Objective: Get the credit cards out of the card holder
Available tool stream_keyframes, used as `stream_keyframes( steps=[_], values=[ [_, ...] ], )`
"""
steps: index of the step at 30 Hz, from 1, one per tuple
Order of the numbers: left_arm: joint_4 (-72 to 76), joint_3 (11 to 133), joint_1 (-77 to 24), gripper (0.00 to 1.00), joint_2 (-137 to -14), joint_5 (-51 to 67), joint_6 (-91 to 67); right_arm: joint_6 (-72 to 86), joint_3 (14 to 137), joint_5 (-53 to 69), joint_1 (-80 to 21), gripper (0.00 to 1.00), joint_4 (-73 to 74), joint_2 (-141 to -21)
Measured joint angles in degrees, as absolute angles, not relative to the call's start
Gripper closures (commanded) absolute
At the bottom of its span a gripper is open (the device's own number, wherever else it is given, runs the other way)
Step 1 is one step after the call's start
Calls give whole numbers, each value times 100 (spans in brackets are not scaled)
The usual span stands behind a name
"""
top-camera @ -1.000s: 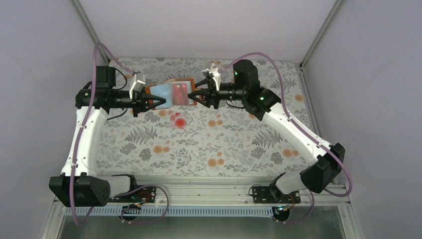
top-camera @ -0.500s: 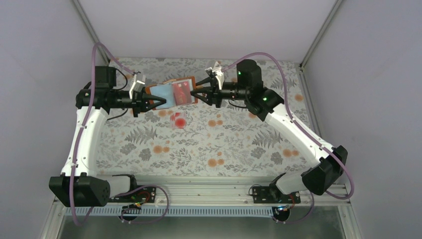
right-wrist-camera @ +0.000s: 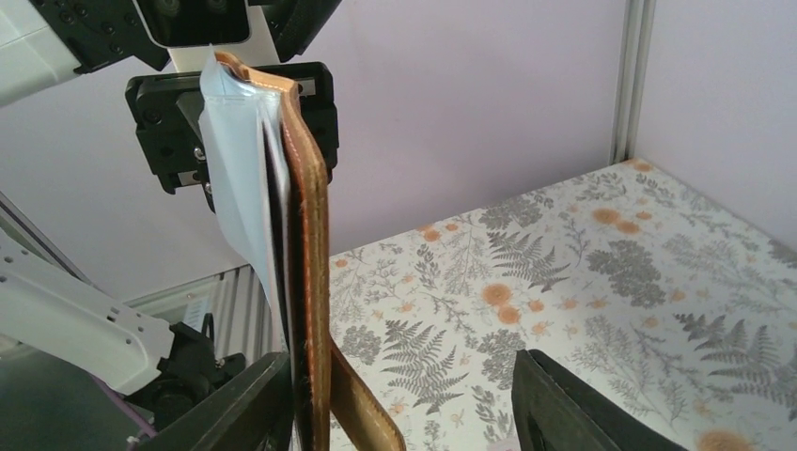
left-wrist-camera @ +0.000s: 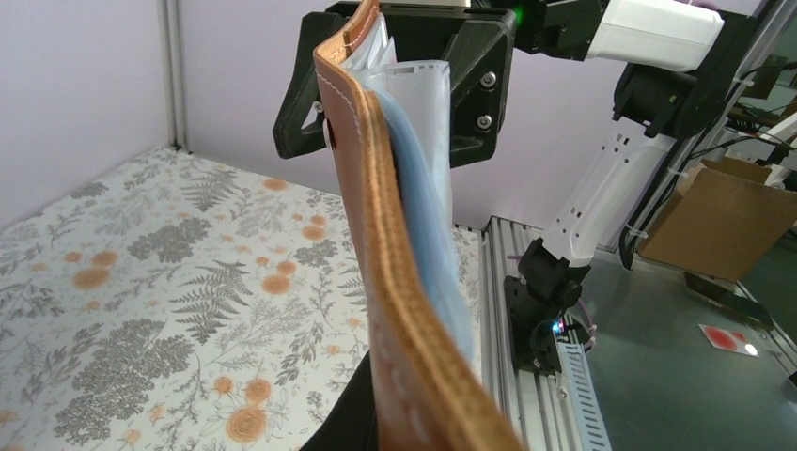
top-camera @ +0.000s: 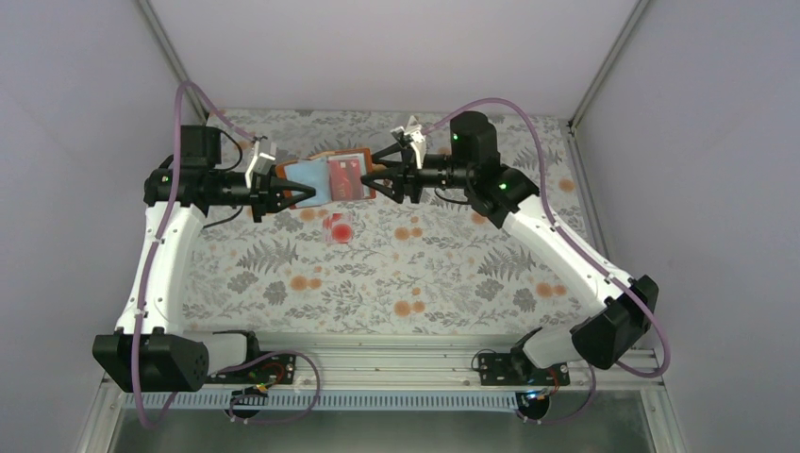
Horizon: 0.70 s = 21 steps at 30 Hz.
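The brown card holder hangs open in the air over the back of the table, with my left gripper shut on its left end. A red credit card sits in its right sleeve. My right gripper is open at the holder's right edge. In the right wrist view the holder stands edge-on against the left finger, with the closure tab dangling; the other finger is well apart. A pale credit card with red blotches lies on the table below. The left wrist view shows leather edge and blue sleeves.
The floral tablecloth covers the table, with walls and frame posts close behind and at both sides. The aluminium rail and the right arm's base lie at the near edge. A cardboard box stands beyond the rail.
My right gripper has opened wider but is still at the holder's edge. The red card stays in its sleeve. The left arm and the holder have not moved.
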<state>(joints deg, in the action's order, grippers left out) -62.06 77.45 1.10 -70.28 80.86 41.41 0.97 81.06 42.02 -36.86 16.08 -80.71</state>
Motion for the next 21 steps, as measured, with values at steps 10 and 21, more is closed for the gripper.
stream_keyframes(
  steps=[10, 21],
  values=[
    [-6243, 7734, 202, 98, -7028, 7907, 4139, 150, 8263, 4338, -3907, 38, 1385, -8405],
    [-6077, 7686, 110, 98, -7022, 7981, 3999, 132, 8425, 4757, -4311, 58, 1269, -8709]
  ],
)
